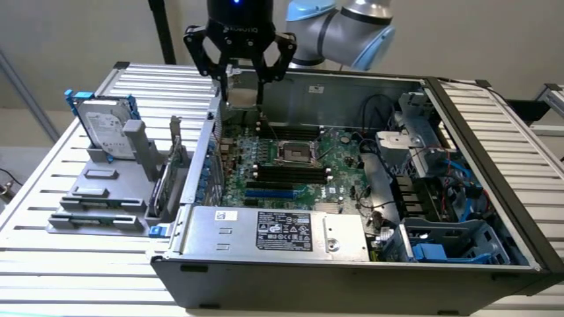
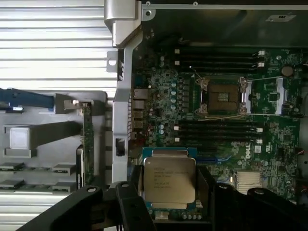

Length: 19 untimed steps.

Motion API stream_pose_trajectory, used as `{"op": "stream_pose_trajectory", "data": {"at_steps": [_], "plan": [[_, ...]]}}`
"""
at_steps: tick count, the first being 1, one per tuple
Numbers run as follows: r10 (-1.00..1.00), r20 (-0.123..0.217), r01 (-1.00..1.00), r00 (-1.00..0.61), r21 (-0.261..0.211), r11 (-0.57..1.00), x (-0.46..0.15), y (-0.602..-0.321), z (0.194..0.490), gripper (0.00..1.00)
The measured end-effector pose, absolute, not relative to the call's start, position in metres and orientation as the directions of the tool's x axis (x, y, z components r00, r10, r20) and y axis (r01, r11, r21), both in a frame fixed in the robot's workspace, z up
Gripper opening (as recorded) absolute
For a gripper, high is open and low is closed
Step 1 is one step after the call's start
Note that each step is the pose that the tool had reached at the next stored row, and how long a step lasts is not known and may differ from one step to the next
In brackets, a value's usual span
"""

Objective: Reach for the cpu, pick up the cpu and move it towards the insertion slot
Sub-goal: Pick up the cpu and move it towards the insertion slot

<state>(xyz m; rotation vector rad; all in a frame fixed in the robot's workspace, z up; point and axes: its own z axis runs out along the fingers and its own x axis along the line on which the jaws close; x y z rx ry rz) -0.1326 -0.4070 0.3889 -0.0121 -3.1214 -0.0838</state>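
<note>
Pick-up is done: tool [image 1: 240, 74] grasps the cpu [image 2: 169, 179], held clear above the open case. Transfer is partial; the slot [image 2: 223, 96] lies well apart from the cpu, and is unfilled.

"ROBOTIQ" on the hand [image 1: 239, 70]; seemingly "DELL" on the green circuit board [image 2: 247, 153].

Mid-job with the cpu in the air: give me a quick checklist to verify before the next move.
1. cpu between the gripper fingers: ok.
2. cpu lifted above the case: ok.
3. insertion slot in sight and unobstructed: ok.
4. cpu over the slot: not ok, it hangs off to the side near the case wall.
5. cpu corner orientation matches the slot: cannot tell.
</note>
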Motion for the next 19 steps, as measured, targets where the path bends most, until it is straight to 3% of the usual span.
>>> {"op": "stream_pose_trajectory", "data": {"at_steps": [19], "plan": [[0.007,0.014,0.008,-1.000,0.050,0.999,-0.060,-0.373,0.379,0.55]]}}
